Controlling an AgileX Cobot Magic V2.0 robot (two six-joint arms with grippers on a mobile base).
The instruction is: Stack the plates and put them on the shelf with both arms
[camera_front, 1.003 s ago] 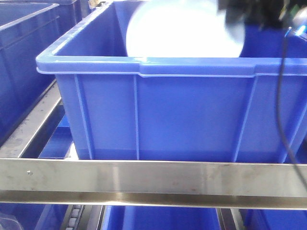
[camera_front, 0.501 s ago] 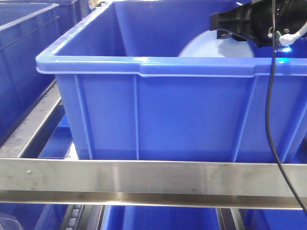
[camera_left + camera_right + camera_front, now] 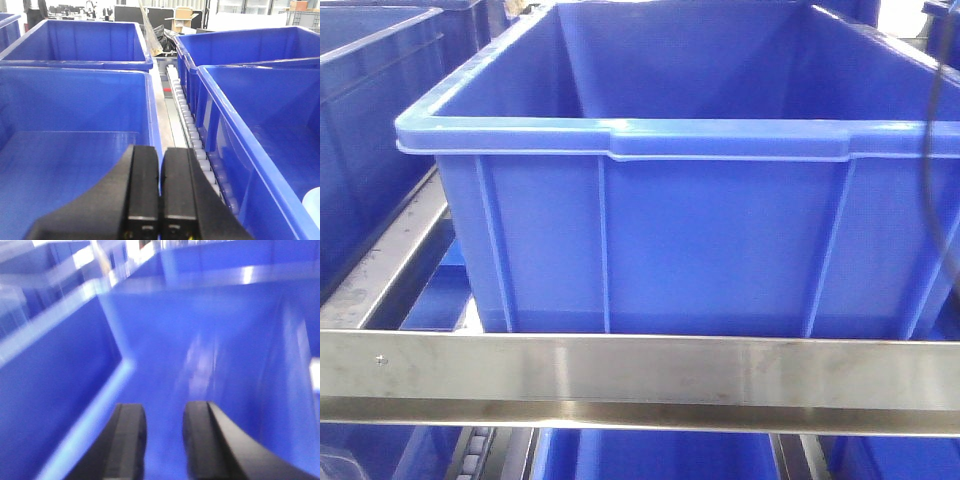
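Above the big blue bin (image 3: 660,210), the right gripper (image 3: 164,445) hangs slightly parted and empty; the left gripper (image 3: 160,192), pressed closed on nothing, waits just beside it.

L fingers (image 3: 145,190): matte blk, flat, wedge-shaped | R fingers (image 3: 127,440): blk, rounded tips | blk cable (image 3: 932,170)

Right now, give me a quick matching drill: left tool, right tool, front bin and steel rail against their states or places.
Things:
1. left tool
2. right tool
3. front bin
4. steel rail

States:
A. runs across below the bin
B. pads pressed together, empty
C. pads apart, empty
D. no plate shows inside from the front

Pairs: 1-B, 2-C, 3-D, 4-A
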